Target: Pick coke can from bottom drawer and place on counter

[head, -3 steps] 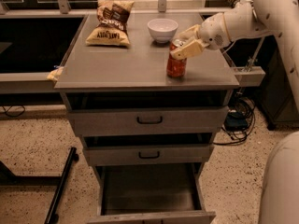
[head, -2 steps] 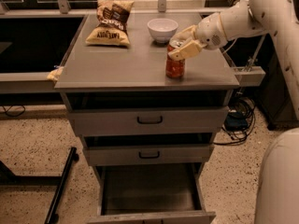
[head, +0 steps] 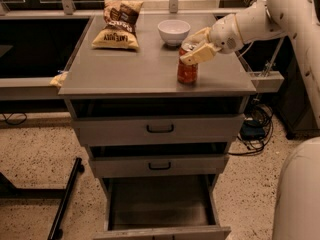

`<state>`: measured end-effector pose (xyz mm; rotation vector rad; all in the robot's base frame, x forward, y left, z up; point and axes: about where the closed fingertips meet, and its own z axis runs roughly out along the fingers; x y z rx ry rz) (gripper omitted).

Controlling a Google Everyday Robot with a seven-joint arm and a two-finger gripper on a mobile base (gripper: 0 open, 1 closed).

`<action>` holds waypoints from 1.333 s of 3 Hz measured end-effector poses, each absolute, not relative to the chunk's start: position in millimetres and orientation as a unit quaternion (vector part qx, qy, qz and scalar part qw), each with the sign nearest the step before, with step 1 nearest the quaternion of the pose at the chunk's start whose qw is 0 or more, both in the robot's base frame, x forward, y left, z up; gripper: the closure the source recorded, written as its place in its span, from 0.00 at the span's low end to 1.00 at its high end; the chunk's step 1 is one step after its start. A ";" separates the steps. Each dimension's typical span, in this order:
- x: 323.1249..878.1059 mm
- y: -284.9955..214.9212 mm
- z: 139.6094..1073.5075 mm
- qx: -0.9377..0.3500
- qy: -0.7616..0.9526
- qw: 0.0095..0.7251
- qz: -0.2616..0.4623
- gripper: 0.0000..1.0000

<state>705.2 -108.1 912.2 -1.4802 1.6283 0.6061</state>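
Up on the counter (head: pixel 130 71), right of centre, the can (head: pixel 187 71) stands upright with my gripper (head: pixel 187 50) opening round its top, so I'd keep opening gently and lift straight up, clear of the bowl (head: pixel 173 31) behind.
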 end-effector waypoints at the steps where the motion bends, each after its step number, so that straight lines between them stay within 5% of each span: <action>1: 705.2 -108.1 912.2 -0.590 0.649 0.416 0.241 0.36; 2: 705.2 -108.0 912.2 -0.590 0.649 0.416 0.241 0.13; 3: 705.2 -108.0 912.2 -0.590 0.649 0.416 0.241 0.00; 4: 705.2 -108.0 912.2 -0.590 0.649 0.416 0.241 0.00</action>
